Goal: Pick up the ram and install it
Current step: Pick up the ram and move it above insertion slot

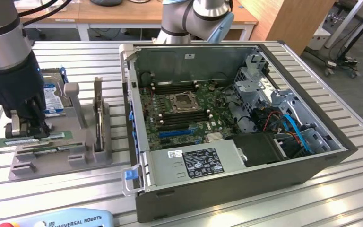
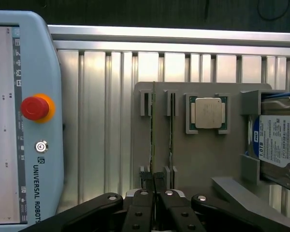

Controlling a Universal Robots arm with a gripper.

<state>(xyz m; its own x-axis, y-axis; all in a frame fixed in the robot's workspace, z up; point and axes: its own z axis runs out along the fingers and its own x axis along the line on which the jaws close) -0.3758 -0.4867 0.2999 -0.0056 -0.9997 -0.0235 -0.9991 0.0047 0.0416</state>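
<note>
Here the grey holder (image 2: 203, 159) keeps a processor (image 2: 207, 112), hard drive (image 2: 280, 140) and second stick (image 2: 171, 130); the gripper (image 2: 154, 182) pinches the ram (image 2: 153, 121) between near-closed jaws.

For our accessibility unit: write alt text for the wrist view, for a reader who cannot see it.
The gripper is closed on the ram, seen edge-on at a grey holder that also carries a second stick, a processor chip and a hard drive. A teach pendant lies beside it.
</note>
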